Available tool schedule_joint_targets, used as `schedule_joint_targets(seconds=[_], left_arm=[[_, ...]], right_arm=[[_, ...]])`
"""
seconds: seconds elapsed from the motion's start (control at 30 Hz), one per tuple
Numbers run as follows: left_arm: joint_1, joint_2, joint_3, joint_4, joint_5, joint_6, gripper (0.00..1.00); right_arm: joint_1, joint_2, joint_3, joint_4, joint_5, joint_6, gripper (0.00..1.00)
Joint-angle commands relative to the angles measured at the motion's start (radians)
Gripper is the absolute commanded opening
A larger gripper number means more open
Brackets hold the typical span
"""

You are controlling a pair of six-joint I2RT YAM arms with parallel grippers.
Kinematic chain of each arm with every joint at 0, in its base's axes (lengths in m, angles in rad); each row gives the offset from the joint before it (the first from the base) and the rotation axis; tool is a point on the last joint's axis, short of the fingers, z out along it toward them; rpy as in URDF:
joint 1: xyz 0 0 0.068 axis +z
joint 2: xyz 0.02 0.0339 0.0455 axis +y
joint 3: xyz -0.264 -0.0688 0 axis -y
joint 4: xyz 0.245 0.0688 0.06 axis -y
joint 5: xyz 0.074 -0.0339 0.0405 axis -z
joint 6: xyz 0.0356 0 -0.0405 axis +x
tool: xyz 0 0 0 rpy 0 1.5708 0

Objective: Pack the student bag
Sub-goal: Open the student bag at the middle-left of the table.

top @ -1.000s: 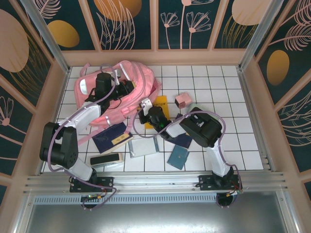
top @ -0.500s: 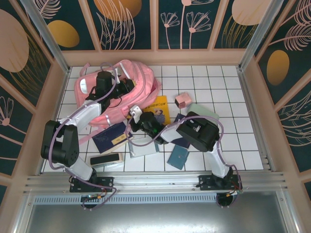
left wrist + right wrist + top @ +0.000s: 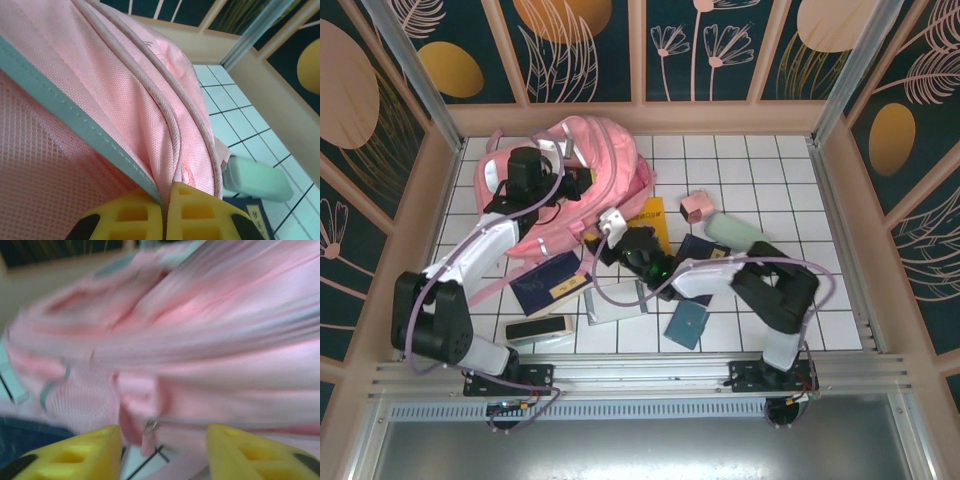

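**A:** From overhead, where is the student bag (image 3: 565, 160)?

**B:** It lies slumped at the far left of the white-tiled counter (image 3: 790, 180). The left gripper (image 3: 570, 183) is on top of it, and the right gripper (image 3: 603, 230) is at the bag's near right edge.

**A:** What lies around the bag?

**B:** Just right of it is a yellow book (image 3: 653, 210), partly under the right arm. Further right are a small pink box (image 3: 695, 207) and a pale green case (image 3: 735, 232). On the arms' side of the bag lie a navy booklet (image 3: 542, 285), a grey pouch (image 3: 617, 302), a blue booklet (image 3: 687, 325) and a black case (image 3: 537, 328).

**A:** And the left wrist camera?

**B:** The left gripper (image 3: 165, 192) is clenched on the bag (image 3: 100, 100). Its yellow fingers (image 3: 200, 210) press together with the teal-trimmed fabric edge pinched between them. Past the bag, the pale green case (image 3: 257, 177) lies on the tiles just beside a navy book (image 3: 252, 217) with a gold label.

**A:** The right wrist camera?

**B:** That view is blurred. The right gripper (image 3: 162, 435) is released, its yellow fingers (image 3: 95, 450) apart and gripping nothing. The bag's (image 3: 210, 340) pink fabric is right in front of it. A zip pull (image 3: 148, 430) hangs between the fingers; I cannot tell whether it touches either one.
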Motion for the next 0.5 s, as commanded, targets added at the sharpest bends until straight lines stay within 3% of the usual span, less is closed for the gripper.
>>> schedule_joint_targets(seconds=[0.0, 0.07, 0.17, 0.23, 0.33, 0.47], left_arm=[[-0.005, -0.095, -0.032, 0.096, 0.028, 0.226, 0.0], [-0.005, -0.129, -0.07, 0.108, 0.032, 0.27, 0.0], [-0.005, -0.178, -0.129, 0.133, 0.043, 0.32, 0.0], [-0.008, -0.21, -0.162, 0.155, 0.052, 0.346, 0.0], [-0.014, -0.248, -0.193, 0.169, 0.075, 0.392, 0.0], [-0.018, -0.257, -0.204, 0.174, 0.118, 0.439, 0.0]], right_arm=[[-0.04, -0.169, 0.004, -0.134, 0.111, 0.132, 0.39], [-0.094, -0.243, 0.055, -0.288, 0.084, 0.218, 0.25], [-0.183, -0.363, 0.034, -0.35, 0.081, 0.333, 0.0], [-0.241, -0.441, -0.013, -0.361, 0.125, 0.427, 0.0], [-0.361, -0.5, -0.039, -0.381, -0.009, 0.427, 0.0], [-0.522, -0.413, 0.049, -0.517, -0.277, 0.47, 0.0]])
